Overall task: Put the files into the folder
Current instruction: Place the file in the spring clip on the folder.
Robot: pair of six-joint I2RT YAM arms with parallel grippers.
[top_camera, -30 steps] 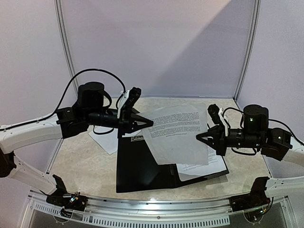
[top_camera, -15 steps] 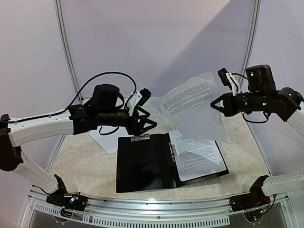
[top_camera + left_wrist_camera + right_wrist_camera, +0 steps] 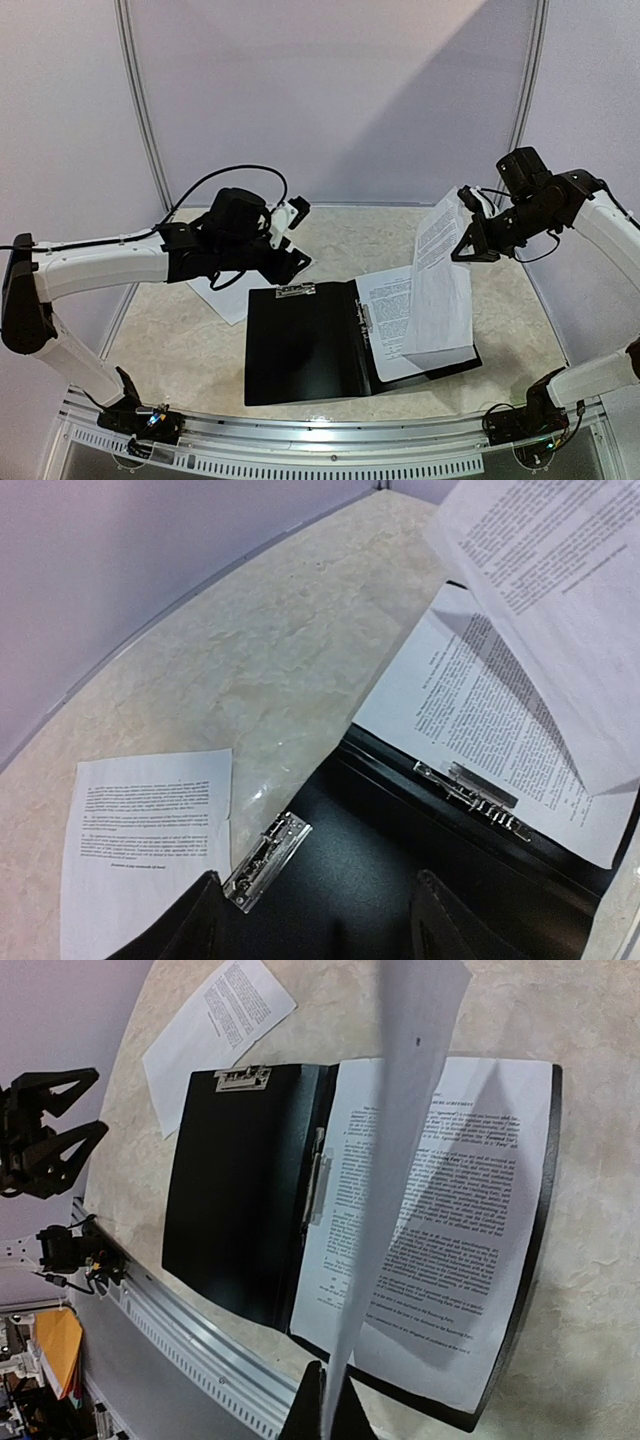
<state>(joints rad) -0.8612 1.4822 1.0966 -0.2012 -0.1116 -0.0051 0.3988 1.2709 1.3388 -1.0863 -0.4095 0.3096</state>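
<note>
The black folder (image 3: 300,340) lies open on the table, with one printed sheet (image 3: 385,315) of the files on its right half. My right gripper (image 3: 464,250) is shut on the right side edge of another sheet (image 3: 440,290). That sheet hangs almost upright over the folder's right half, its lower edge down at the sheet lying there. In the right wrist view the held sheet (image 3: 400,1110) runs edge-on from the shut right gripper (image 3: 326,1415). My left gripper (image 3: 298,262) hovers open above the folder's top left corner, near the metal clip (image 3: 268,858); its fingers (image 3: 190,925) hold nothing.
A third printed sheet (image 3: 228,295) lies loose on the marble table left of the folder, also in the left wrist view (image 3: 145,850). White walls stand close around the table. An aluminium rail (image 3: 330,455) runs along the near edge.
The left gripper let go of the sheet, opened and drew back left. The right gripper carried the sheet up, then swung it down over the folder's right half, where it now hangs.
</note>
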